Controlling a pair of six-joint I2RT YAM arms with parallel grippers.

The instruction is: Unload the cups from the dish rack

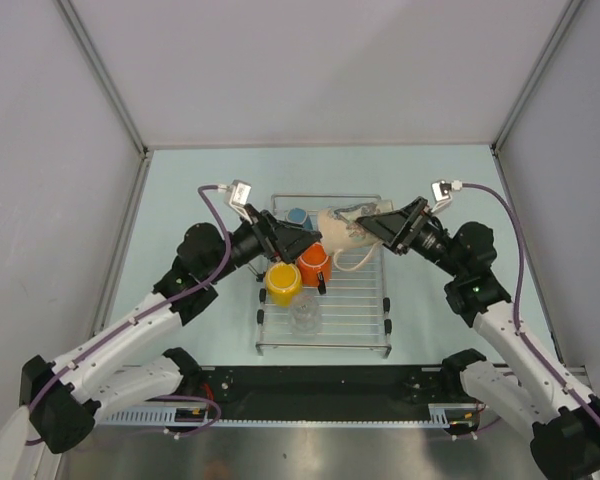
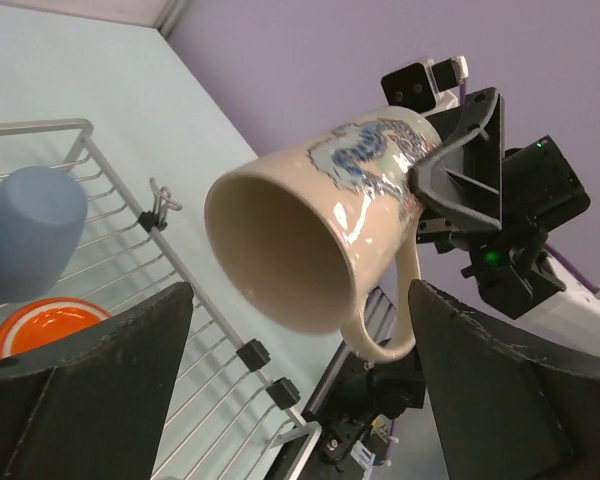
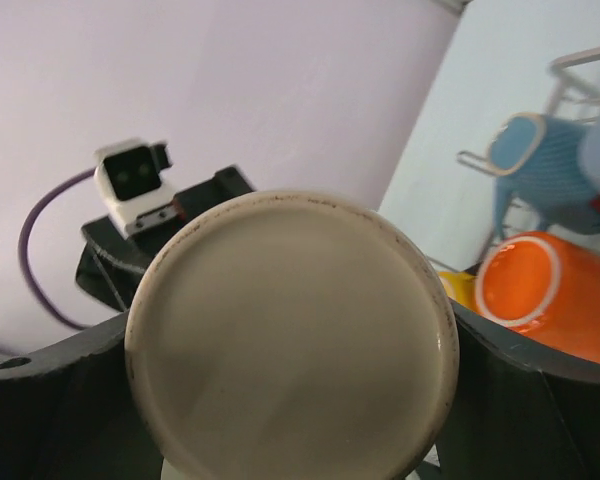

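Centre frame, the right gripper [image 1: 372, 226] clamps the empty beige mug [image 1: 337, 231] sideways; the left gripper [image 1: 298, 246] gapes. The dish rack [image 1: 352, 300] holds the yellow cup [image 1: 282, 282], orange mug [image 1: 313, 265], blue cup [image 1: 296, 215] and clear glass [image 1: 305, 315].

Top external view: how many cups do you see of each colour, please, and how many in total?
Light blue cup: 1
Beige mug: 1
Orange mug: 1
Yellow cup: 1
Clear glass: 1
Total: 5
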